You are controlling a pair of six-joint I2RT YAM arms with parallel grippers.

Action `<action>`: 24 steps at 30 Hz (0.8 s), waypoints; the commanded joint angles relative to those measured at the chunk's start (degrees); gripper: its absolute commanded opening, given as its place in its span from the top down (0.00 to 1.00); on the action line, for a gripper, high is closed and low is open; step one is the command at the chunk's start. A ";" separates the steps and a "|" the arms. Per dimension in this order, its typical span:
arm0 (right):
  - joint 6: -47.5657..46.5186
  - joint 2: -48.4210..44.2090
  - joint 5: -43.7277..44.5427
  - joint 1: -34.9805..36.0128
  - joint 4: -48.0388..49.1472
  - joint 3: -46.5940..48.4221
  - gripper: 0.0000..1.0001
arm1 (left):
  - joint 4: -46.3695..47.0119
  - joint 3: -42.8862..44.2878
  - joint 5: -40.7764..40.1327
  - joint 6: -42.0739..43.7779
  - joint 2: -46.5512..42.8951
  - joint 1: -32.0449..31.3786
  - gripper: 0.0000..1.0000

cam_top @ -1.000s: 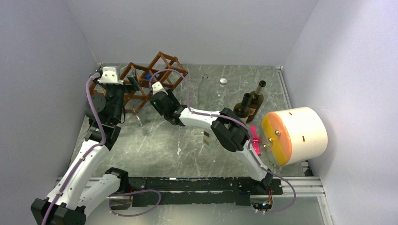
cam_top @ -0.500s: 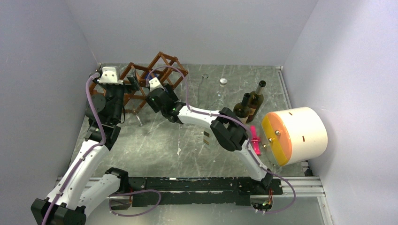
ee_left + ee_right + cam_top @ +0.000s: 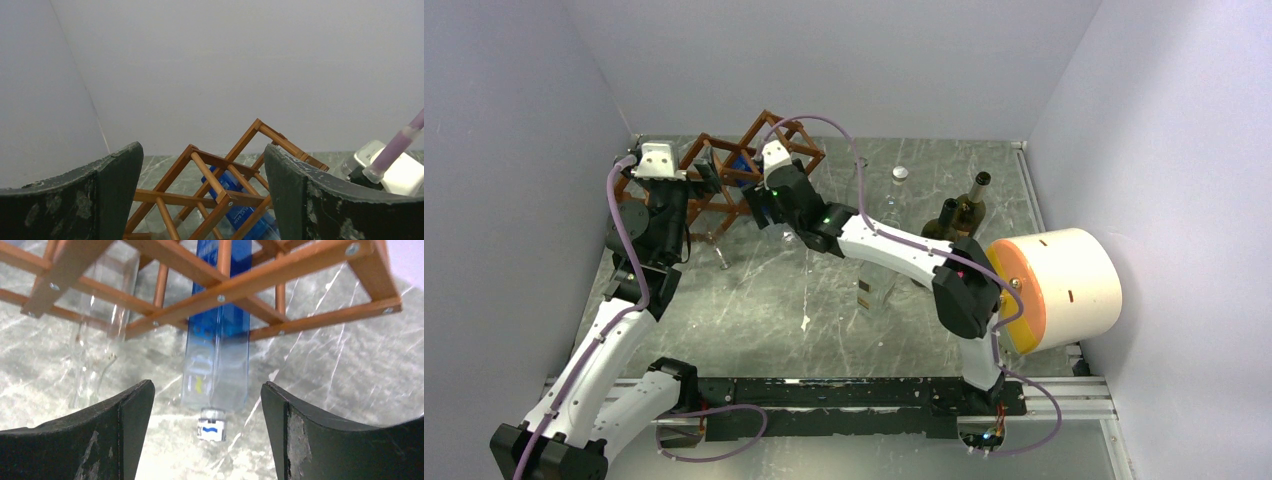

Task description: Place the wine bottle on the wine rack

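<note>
1. Right wrist view: the right gripper (image 3: 206, 395) stands wide apart, holding nothing.
2. Just beyond it, toward 12 o'clock, the wine bottle (image 3: 217, 350), clear with a blue label, lies through a cell of the wine rack (image 3: 280, 277), cap end nearest.
3. Left wrist view: the left gripper (image 3: 202, 150) is equally spread and empty, the rack past its fingers.
4. Top view: the rack sits at the table's (image 3: 754, 300) 11 o'clock; two brown bottles (image 3: 946, 212) stand at 2 o'clock.

Bare tabletop (image 3: 754, 310) near-centre gives room. Far left, the rack (image 3: 210, 177), one cell filled by a blue bottle (image 3: 217, 340), hems the left claw (image 3: 202, 150) and right claw (image 3: 206, 387). Brown bottles (image 3: 946, 222) and a drum (image 3: 1064, 285) block the right.
</note>
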 commanded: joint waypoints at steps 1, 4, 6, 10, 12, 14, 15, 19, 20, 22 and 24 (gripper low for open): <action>5.22 -0.65 -5.91 -0.93 -11.24 -2.60 0.19 | 1.96 -0.33 1.47 -0.46 -0.59 0.52 0.06; 6.06 -0.70 -6.69 -0.93 -13.28 -4.46 0.20 | 1.91 -0.30 1.49 -0.51 -0.59 0.52 0.06; 6.42 -0.30 -5.61 -0.94 -13.61 -5.20 0.20 | 1.95 -0.29 1.62 -0.55 -0.59 0.52 0.06; 6.35 2.19 -5.43 -0.94 -14.29 -4.22 0.25 | 2.00 -0.39 1.93 -0.64 -0.57 0.53 0.06; 6.41 3.81 -5.69 -0.99 -14.40 -3.19 0.33 | 1.96 -0.46 1.93 -0.57 -0.59 0.53 0.06; 6.25 5.87 -5.88 -1.20 -13.96 -2.27 0.41 | 2.15 -0.50 1.97 -0.58 -0.65 0.54 0.06; 6.23 6.64 -6.00 -1.42 -13.82 -1.79 0.45 | 2.12 -0.63 2.08 -0.56 -0.67 0.52 0.06; 5.64 8.68 -5.88 -1.81 -13.29 0.35 0.53 | 2.29 -0.76 2.40 -0.60 -0.60 0.52 0.06; 5.49 8.83 -5.94 -1.85 -13.08 0.58 0.55 | 2.26 -0.82 2.52 -0.58 -0.51 0.52 0.06; 5.19 8.96 -6.30 -1.84 -12.35 0.79 0.58 | 2.35 -0.79 2.54 -0.48 -0.34 0.52 0.06; 5.11 9.09 -6.33 -1.95 -11.58 0.90 0.61 | 2.34 -0.80 2.54 -0.47 -0.24 0.57 0.06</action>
